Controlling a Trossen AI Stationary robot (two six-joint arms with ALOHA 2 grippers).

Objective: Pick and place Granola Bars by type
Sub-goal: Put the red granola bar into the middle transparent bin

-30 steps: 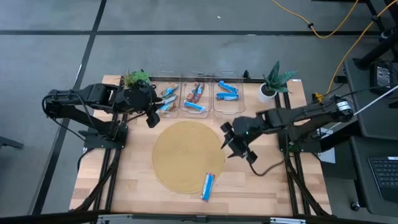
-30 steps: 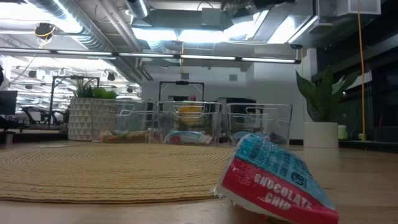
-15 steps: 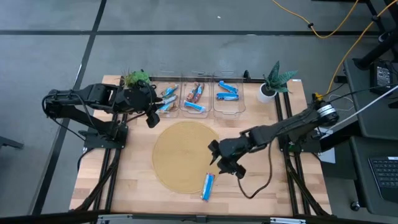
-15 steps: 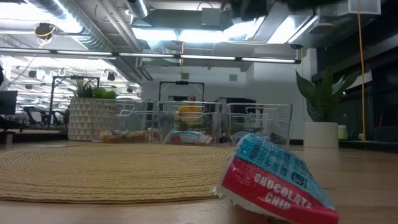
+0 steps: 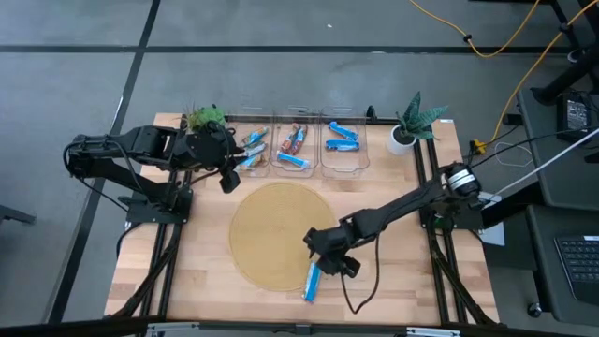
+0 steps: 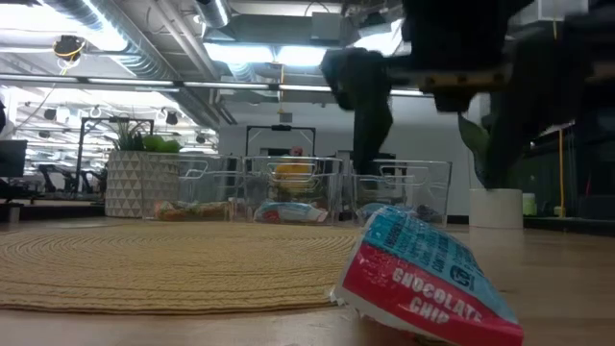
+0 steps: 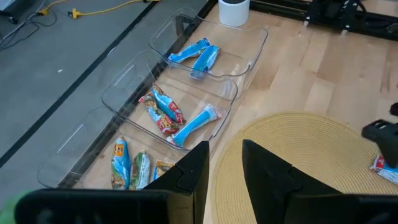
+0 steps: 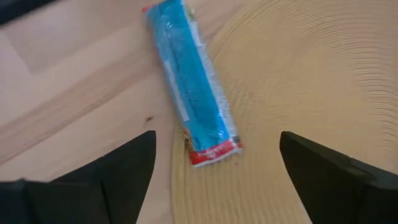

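One granola bar (image 5: 314,279), blue with a red end, lies at the near right rim of the round woven mat (image 5: 276,234), one end on the mat and the other on the wood. My right gripper (image 5: 327,259) hangs open just above it. In the right wrist view its fingers stand wide on both sides of the bar (image 8: 193,118) without touching. The low view shows the bar (image 6: 423,274) flat under the gripper (image 6: 437,125). Other bars lie in three clear bins (image 5: 295,145). My left gripper (image 5: 225,174) waits, slightly open, near the left bin.
The three clear bins (image 7: 180,112) stand in a row along the far edge, each with a few bars inside. A potted plant (image 5: 206,119) stands at the far left corner and another (image 5: 412,122) at the far right. Bare wood lies right of the mat.
My right arm has reached from the mat's right side toward the near edge and leftward, coming down over the lone bar; it now shows in the low view above the bar. The bar has stayed where it was.
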